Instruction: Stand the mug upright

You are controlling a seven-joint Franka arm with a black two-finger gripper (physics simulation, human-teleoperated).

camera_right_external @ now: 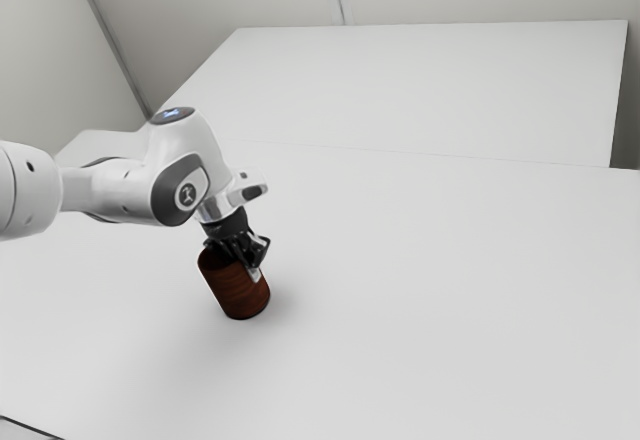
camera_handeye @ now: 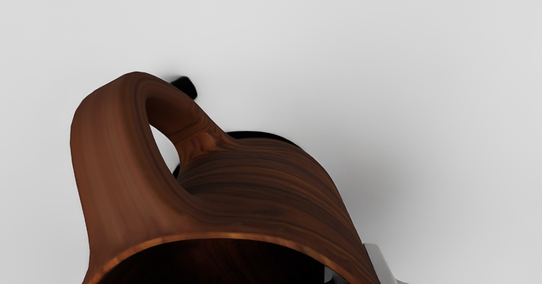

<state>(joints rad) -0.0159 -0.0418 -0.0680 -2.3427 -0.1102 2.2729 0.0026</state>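
Rim (camera_handeye: 224, 235) nearest my wrist camera, the mug (camera_right_external: 236, 288) is mouth up, close to upright, at the surface (camera_right_external: 430, 310). My jaws look clamped on its wall, one inside, one outside. I judge this the last righting: seat its base flat, then let go gently.

Tilted brown mug (camera_right_external: 232, 288), pincer (camera_right_external: 245, 260) at rim

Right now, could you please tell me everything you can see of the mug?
The mug looks wooden: reddish brown with darker grain, a looped handle, a paler rim and a dark inside. It tilts, mouth toward the exterior view's left; whether it touches the table is unclear. The gripper pinches its wall, one finger inside, one outside.
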